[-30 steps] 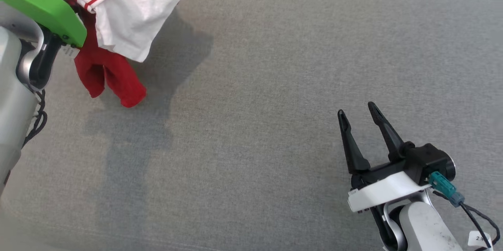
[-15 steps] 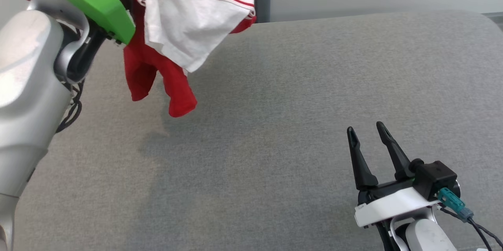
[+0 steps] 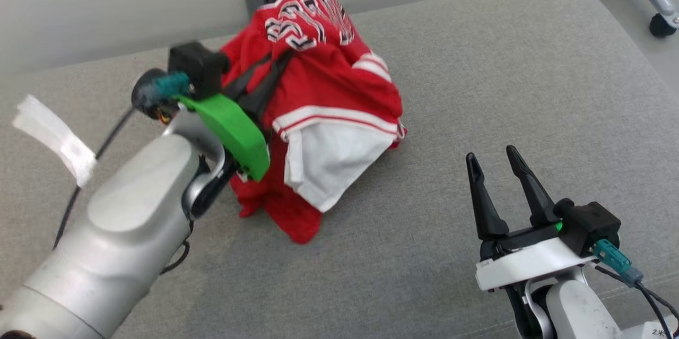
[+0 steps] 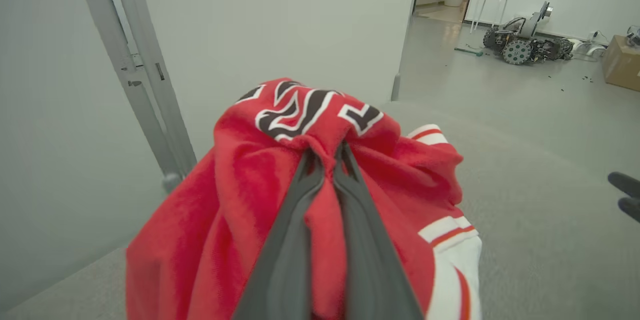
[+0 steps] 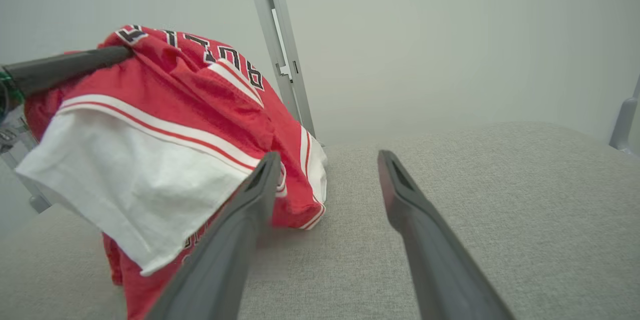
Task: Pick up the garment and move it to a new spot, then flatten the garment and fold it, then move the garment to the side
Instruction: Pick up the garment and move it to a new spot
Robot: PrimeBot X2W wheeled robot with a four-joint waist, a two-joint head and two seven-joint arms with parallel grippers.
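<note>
The red garment (image 3: 329, 89), trimmed in white with black-and-white lettering, hangs in a bunch over the back left of the grey padded surface (image 3: 504, 63), its lowest folds reaching down to the fabric. The left gripper (image 4: 326, 152) has its two dark fingers clamped together on a fold just below the lettering. The right gripper (image 3: 490, 154) sits well apart to the right, low over the surface, fingers spread wide.

Camera shifted. Left gripper (image 3: 284, 58) brought garment (image 3: 339, 89) nearer right gripper (image 3: 490, 154), lowered onto grey surface (image 3: 477, 63).
</note>
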